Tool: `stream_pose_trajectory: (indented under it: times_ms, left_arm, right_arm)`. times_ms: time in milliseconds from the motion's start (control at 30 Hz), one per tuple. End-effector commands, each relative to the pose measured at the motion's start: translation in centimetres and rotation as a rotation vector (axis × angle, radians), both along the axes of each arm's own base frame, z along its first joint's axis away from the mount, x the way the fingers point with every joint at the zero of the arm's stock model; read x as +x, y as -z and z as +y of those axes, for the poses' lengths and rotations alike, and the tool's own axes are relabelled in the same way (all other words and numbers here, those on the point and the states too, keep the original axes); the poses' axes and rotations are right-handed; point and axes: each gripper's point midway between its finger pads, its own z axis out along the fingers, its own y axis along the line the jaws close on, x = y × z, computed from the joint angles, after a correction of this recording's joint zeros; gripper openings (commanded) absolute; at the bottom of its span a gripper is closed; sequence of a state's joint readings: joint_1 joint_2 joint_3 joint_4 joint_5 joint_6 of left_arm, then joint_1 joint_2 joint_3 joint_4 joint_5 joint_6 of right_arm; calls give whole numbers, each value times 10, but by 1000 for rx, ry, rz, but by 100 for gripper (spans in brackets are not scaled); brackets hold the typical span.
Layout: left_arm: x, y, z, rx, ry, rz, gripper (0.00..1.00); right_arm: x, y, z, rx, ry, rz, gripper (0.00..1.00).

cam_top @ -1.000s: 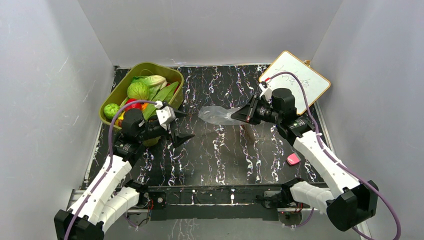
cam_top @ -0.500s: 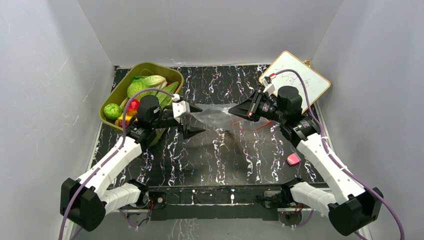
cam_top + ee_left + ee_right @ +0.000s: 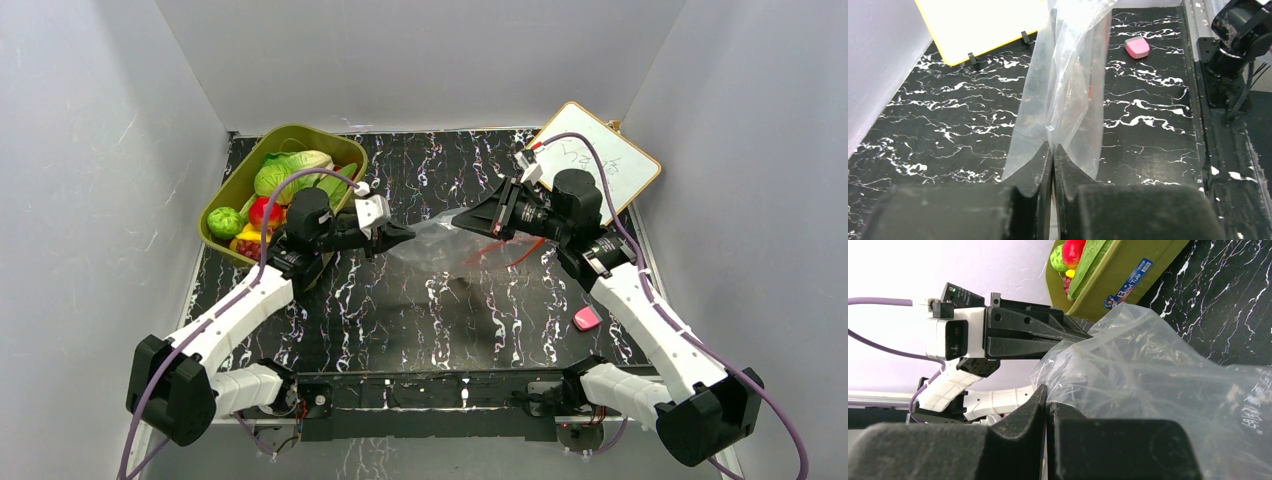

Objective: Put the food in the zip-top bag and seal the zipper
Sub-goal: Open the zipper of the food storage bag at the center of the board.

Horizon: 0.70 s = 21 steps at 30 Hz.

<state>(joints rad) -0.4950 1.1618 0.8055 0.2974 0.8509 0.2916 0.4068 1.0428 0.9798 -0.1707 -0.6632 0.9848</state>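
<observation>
The clear zip-top bag (image 3: 437, 243) hangs above the middle of the table, held at both ends. My left gripper (image 3: 408, 235) is shut on its left edge, and film rises from the closed tips (image 3: 1053, 150). My right gripper (image 3: 461, 219) is shut on the upper right part of the bag (image 3: 1148, 370). The red-orange zipper (image 3: 497, 250) droops below the right gripper; I cannot make out its slider. The food (image 3: 283, 172), a pale cabbage, a red fruit and green pieces, lies in the olive tub (image 3: 225, 190) at the back left.
A white wood-framed board (image 3: 601, 160) leans at the back right corner. A pink eraser (image 3: 586, 319) lies on the black marbled table near the right arm. Grey walls close in three sides.
My left arm swung right from beside the tub to the bag, and its open gripper shut on the bag's left edge. The right gripper shifted slightly left, still holding the bag.
</observation>
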Motion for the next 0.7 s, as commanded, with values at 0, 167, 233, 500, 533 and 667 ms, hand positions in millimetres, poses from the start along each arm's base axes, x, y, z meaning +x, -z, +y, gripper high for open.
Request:
stream_pose_trajectory:
  times_ms: [0, 167, 233, 500, 533, 667]
  left_arm:
    - [1, -30, -1, -47, -13, -54, 0]
    - [-4, -45, 11, -85, -130, 77, 0]
    - [-9, -48, 16, -105, -170, 149, 0]
    - [-28, -75, 39, -213, -331, 381, 0]
    - [-29, -81, 43, -219, -363, 401, 0]
    - [-31, -115, 58, -254, -467, 465, 0]
  right_arm:
    - [2, -26, 3, 2, -33, -193, 0]
    - [17, -38, -11, -86, 66, -395, 39]
    - [20, -44, -19, -100, 126, -473, 50]
    - [17, -43, -48, -176, 267, -584, 78]
    - [15, -37, -51, -187, 275, -573, 79]
    - [1, -24, -59, -135, 312, -581, 80]
